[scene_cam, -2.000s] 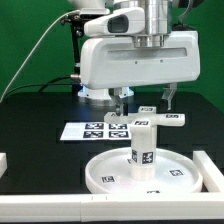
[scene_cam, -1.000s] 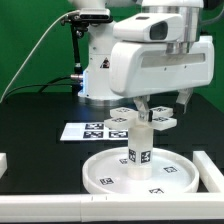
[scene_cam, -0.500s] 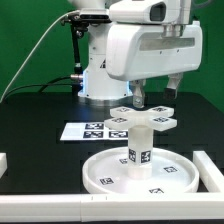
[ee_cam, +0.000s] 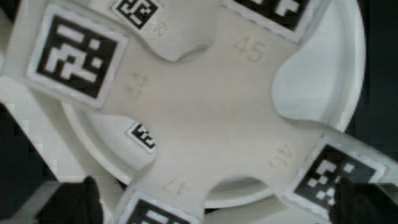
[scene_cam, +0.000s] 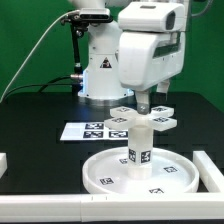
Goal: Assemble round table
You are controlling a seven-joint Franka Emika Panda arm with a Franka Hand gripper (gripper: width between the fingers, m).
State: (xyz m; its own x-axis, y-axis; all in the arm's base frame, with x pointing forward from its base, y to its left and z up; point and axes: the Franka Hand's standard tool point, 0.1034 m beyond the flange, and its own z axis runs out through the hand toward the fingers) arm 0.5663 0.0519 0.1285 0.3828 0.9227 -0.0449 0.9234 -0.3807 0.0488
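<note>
Cross-shaped foot (scene_cam: pixel 147 114) sits atop leg (scene_cam: pixel 140 142), upright on round disc (scene_cam: pixel 150 175) near worktop's front edge. Gripper (scene_cam: pixel 141 103) just above foot; jaws wide open. Light, rigid, smooth plastic; grasp across one arm.

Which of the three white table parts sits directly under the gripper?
The cross-shaped foot, atop the upright leg; the gripper hangs over it, while the round disc lies flat on the table below.

Black matte table top (scene_cam: pixel 30 140) carries the large white rimmed round plastic disc (scene_cam: pixel 105 178), lying flat just below and in front of the pincer (scene_cam: pixel 143 112). Thin flat white marker board (scene_cam: pixel 88 130) lies beside the pincer, toward the exterior view's left.
</note>
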